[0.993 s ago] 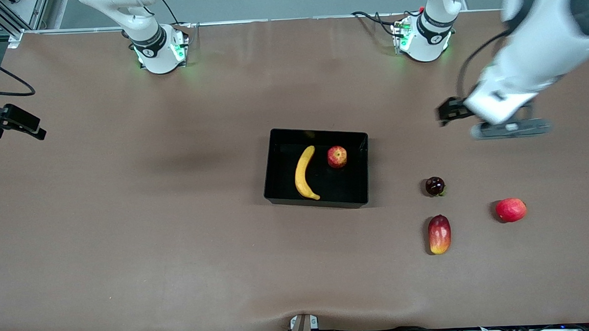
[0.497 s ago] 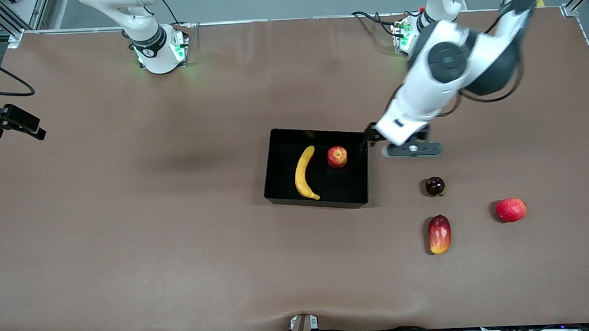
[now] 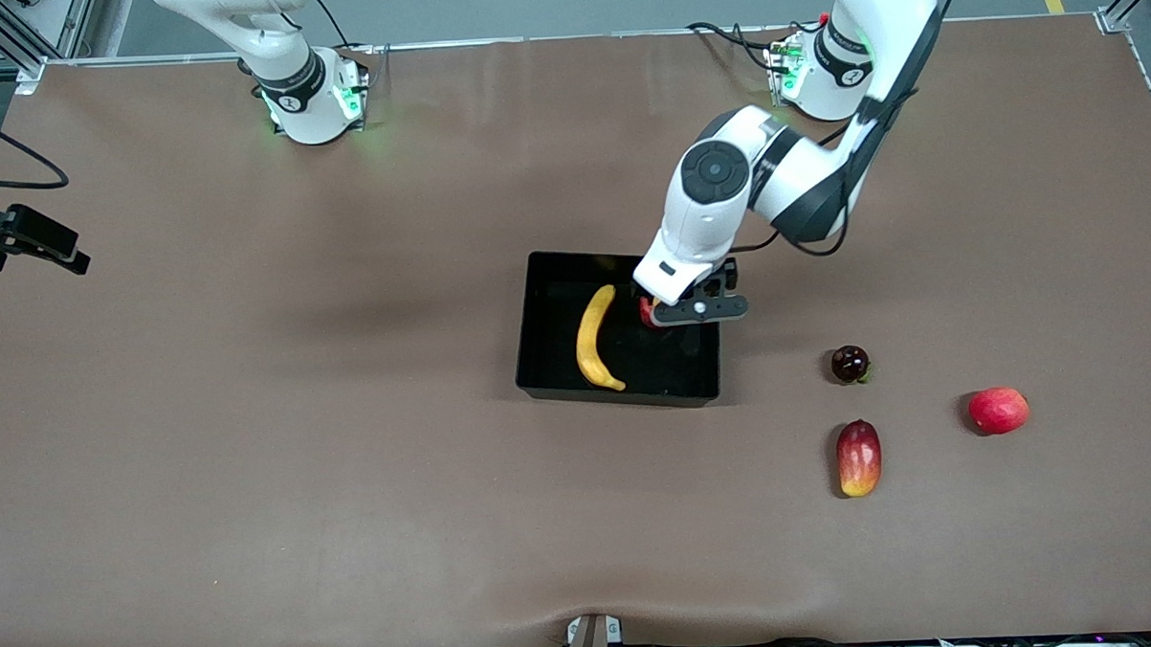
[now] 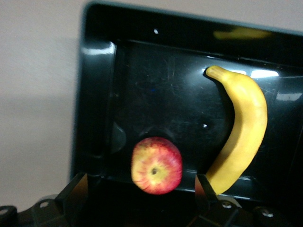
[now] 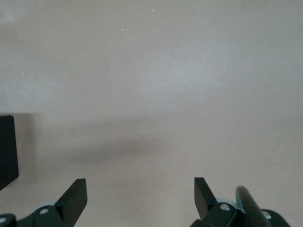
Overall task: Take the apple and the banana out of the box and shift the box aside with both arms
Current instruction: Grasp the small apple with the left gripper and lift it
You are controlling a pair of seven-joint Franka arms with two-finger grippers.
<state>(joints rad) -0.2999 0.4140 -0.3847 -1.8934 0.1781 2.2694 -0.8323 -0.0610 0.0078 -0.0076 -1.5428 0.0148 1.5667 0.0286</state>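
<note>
The left gripper (image 3: 692,312) hung over the black box (image 3: 538,358) in the middle of the table, directly above the red apple (image 4: 156,165), with its fingers (image 4: 72,193) spread wide and holding nothing. The banana (image 3: 595,338) lay in the box just beside the apple, toward the right arm's end. The right gripper (image 5: 140,198) waited over bare table with its fingers apart and empty.

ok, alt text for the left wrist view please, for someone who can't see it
The open left gripper hangs over a small red apple with yellow patches, lying inside a glossy black box. A long curved yellow banana lies in the box beside the apple, apart from it. Bare brown table shows past the box wall.
</note>
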